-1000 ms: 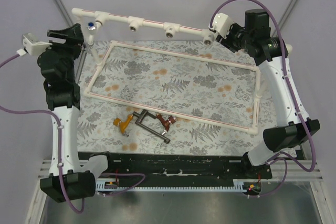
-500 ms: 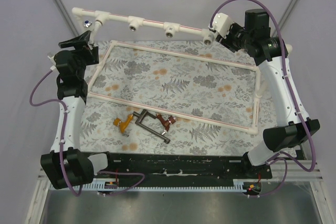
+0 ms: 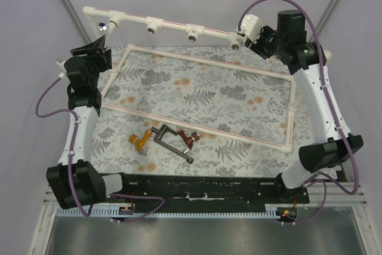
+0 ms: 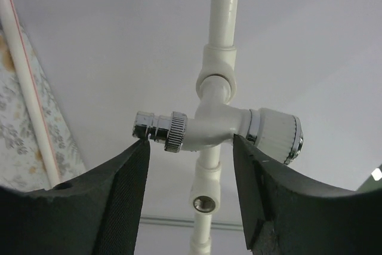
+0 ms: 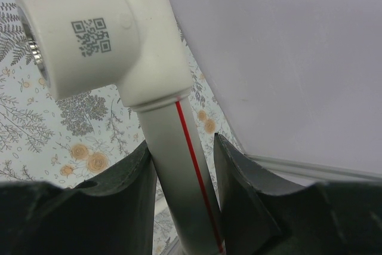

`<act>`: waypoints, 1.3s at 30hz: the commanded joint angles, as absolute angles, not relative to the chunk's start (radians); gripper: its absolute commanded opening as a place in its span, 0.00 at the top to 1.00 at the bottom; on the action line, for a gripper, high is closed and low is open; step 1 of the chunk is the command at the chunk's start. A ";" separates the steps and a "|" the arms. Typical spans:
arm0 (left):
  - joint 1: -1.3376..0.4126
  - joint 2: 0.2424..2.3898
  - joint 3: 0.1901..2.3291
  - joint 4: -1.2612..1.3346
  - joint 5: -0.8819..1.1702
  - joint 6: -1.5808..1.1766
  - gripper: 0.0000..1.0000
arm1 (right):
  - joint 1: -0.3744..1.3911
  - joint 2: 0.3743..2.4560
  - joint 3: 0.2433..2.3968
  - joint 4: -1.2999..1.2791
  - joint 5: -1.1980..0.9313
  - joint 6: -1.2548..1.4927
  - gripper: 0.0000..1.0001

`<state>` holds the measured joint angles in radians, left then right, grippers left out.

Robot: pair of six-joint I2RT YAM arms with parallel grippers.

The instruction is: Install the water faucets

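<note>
A white faucet (image 3: 102,26) (image 4: 215,128) with a chrome spout sits in the leftmost tee of the raised white pipe rail (image 3: 173,26). My left gripper (image 3: 98,45) (image 4: 191,141) is just below it, jaws apart, with a fingertip at each side of the faucet's body. My right gripper (image 3: 248,33) (image 5: 182,143) is shut on the rail's right end, just below the end tee (image 5: 89,34). On the patterned mat lie an orange-yellow faucet (image 3: 140,141), a larger dark grey faucet (image 3: 173,143) and a red-brown faucet (image 3: 190,140).
Three tee sockets (image 3: 154,27) (image 3: 193,34) (image 3: 237,43) with metal-ringed openings face the arms along the rail. A rectangular white pipe frame (image 3: 197,63) lies on the mat. Grey walls close in behind the rail.
My left arm has swung in toward the rail's left end and turned its wrist up at the white faucet. Its jaws have narrowed. The right arm has not moved.
</note>
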<state>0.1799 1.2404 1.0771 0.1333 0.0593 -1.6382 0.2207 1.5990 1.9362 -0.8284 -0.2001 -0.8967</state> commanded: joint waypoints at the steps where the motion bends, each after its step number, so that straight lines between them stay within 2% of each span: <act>1: 0.183 1.200 1.068 0.199 -0.037 -1.338 0.38 | 0.221 1.628 1.921 -0.874 -0.155 -0.811 1.00; 4: 0.184 1.187 1.065 0.173 -0.101 -1.156 0.37 | 0.221 1.631 1.919 -0.874 -0.153 -0.810 1.00; 9: 0.187 1.209 1.063 0.291 -0.169 -0.907 0.36 | 0.221 1.631 1.921 -0.873 -0.155 -0.811 1.00; 14: 0.192 1.253 1.133 0.344 -0.161 -0.787 0.35 | 0.221 1.626 1.916 -0.873 -0.152 -0.811 1.00; 17: 0.193 1.223 1.157 0.260 -0.201 -0.854 0.31 | 0.221 1.620 1.911 -0.873 -0.144 -0.811 1.00; 20: 0.196 1.163 1.177 0.064 -0.250 -1.003 0.25 | 0.221 1.620 1.908 -0.871 -0.140 -0.815 1.00; 25: 0.203 1.114 1.149 -0.021 -0.114 -1.309 0.20 | 0.219 1.626 1.913 -0.871 -0.138 -0.815 1.00; 30: 0.204 1.156 1.103 0.086 0.070 -1.656 0.19 | 0.219 1.626 1.913 -0.871 -0.149 -0.813 1.00; 39: 0.187 1.219 1.155 0.117 0.058 -1.787 0.18 | 0.219 1.617 1.907 -0.871 -0.144 -0.811 1.00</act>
